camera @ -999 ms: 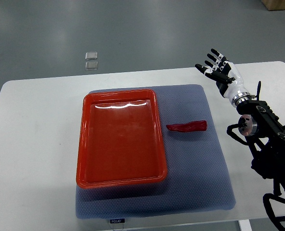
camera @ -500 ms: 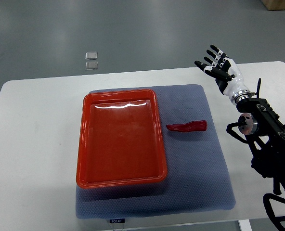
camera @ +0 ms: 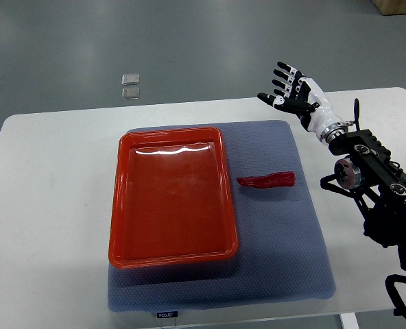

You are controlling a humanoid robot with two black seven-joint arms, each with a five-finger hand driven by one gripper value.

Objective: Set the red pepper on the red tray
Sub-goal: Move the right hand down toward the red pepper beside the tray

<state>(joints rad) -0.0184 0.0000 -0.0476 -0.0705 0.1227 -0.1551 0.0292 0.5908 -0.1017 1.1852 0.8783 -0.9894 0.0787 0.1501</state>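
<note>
**Red pepper waits beside the tray**

Red pepper (camera: 267, 181) lies on the grey mat (camera: 285, 233), just right of the red tray (camera: 170, 199) and clear of its rim. Your right hand (camera: 292, 96) hovers over the counter (camera: 52, 205) beyond the mat's far right corner, fingers spread and holding nothing. Bring it toward yourself and down over the pepper's thicker right end, then close across its width. Lift high enough to clear the tray wall, and release near the tray's middle.

Right hand (camera: 294, 95) raised at the far right, fingers spread, holding nothing; black forearm entering from the right edge.
</note>
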